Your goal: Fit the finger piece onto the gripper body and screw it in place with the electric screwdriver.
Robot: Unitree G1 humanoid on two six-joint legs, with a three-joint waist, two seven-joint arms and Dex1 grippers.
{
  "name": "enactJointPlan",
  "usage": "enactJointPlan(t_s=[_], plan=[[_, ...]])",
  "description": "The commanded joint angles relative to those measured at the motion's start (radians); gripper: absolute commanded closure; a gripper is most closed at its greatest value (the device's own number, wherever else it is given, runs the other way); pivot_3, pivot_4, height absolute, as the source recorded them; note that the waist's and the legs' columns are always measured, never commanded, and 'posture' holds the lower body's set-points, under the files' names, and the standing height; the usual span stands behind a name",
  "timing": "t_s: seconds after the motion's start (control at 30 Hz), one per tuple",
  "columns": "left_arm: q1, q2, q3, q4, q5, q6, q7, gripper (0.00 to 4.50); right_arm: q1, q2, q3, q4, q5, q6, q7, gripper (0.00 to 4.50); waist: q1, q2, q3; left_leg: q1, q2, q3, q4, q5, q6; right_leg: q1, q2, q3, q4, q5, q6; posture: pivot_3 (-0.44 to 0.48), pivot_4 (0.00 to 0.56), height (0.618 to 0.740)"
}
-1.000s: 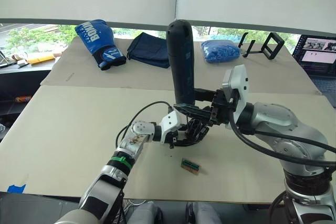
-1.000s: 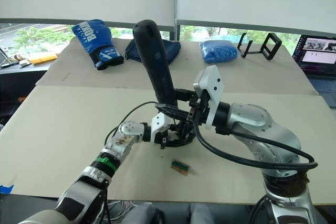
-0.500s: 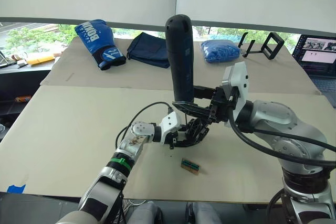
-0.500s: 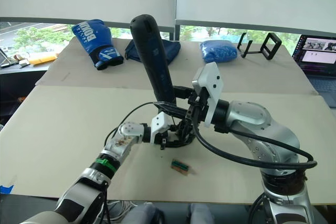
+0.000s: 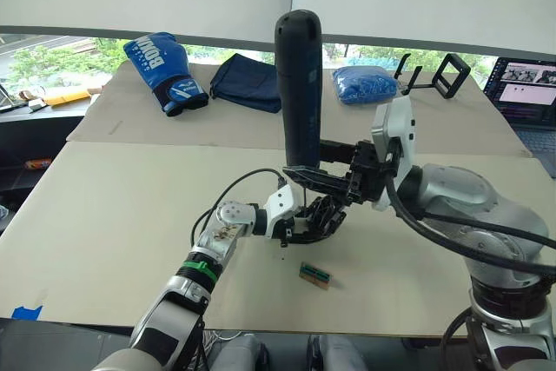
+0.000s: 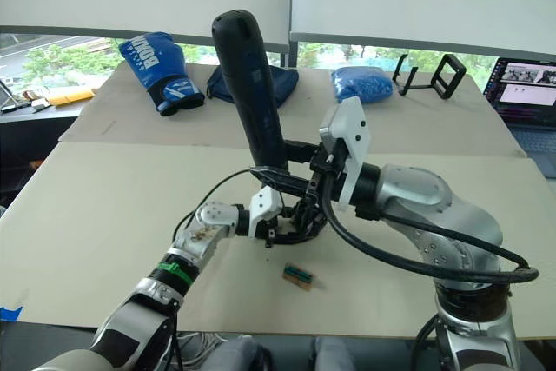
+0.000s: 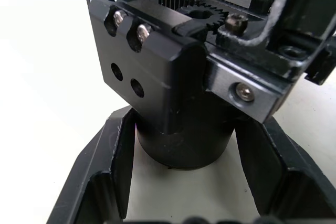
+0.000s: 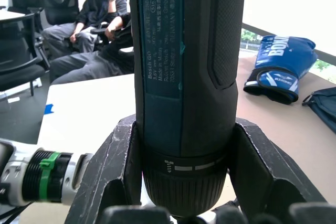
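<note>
Right claw (image 5: 323, 178): it holds the electric screwdriver (image 5: 300, 93) by the lower part of the handle; in the right wrist view the two fingers (image 8: 113, 174) press on both sides of the handle just above the ring with white marks.
Electric screwdriver: it stands almost upright, with the rounded end at the top, and rises high above the right claw; the lower end points down to the gripper body, and the bit itself is hidden.
Left claw (image 5: 309, 223): it is closed around the gripper body (image 7: 173, 87); in the left wrist view the round black base of the body sits between the two fingers (image 7: 110, 166).
Gripper body: it is in the left claw, directly under the right claw and just above the desk (image 5: 113, 215); silvery screws and a small toothed wheel are seen on its top.
Finger piece: it cannot be told apart from the other black parts around the gripper body.
Small green-brown block (image 5: 314, 274): it lies on the desk, near the left claw, on the side of the robot.
Farther from both claws: a blue boxing glove (image 5: 165, 71), a dark folded cloth (image 5: 248, 81) and a blue bag (image 5: 365, 84) lie on the far part of the desk.
</note>
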Motion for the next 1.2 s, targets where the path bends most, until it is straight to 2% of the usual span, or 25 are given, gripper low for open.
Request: enactJointPlan(t_s=[0.03,0.87,1.2], plan=[[-0.03,-0.011,0.012,-0.014,-0.014,-0.022,0.003,2.21,-0.007,-0.009,-0.028,-0.025,-0.012,-0.037,0.006,2.6,-0.001,0.0,0.0,0.0,0.0,0.0,0.0,0.0,0.0,0.0,0.0,0.0,0.0,0.0,0.0,0.0,0.15,0.74],[-0.022,-0.008,0.013,-0.043,-0.023,-0.01,0.0,2.21,0.031,0.016,-0.013,-0.005,-0.095,-0.085,0.056,2.6,-0.001,0.0,0.0,0.0,0.0,0.0,0.0,0.0,0.0,0.0,0.0,0.001,0.0,0.0,0.0,0.0,0.15,0.74],[-0.018,-0.005,0.012,-0.042,-0.021,-0.015,-0.002,2.21,-0.004,0.023,-0.042,-0.02,-0.024,-0.036,0.023,2.6,-0.001,0.0,0.0,0.0,0.0,0.0,0.0,0.0,0.0,0.0,0.0,0.001,0.0,0.0,0.0,0.0,0.15,0.74]])
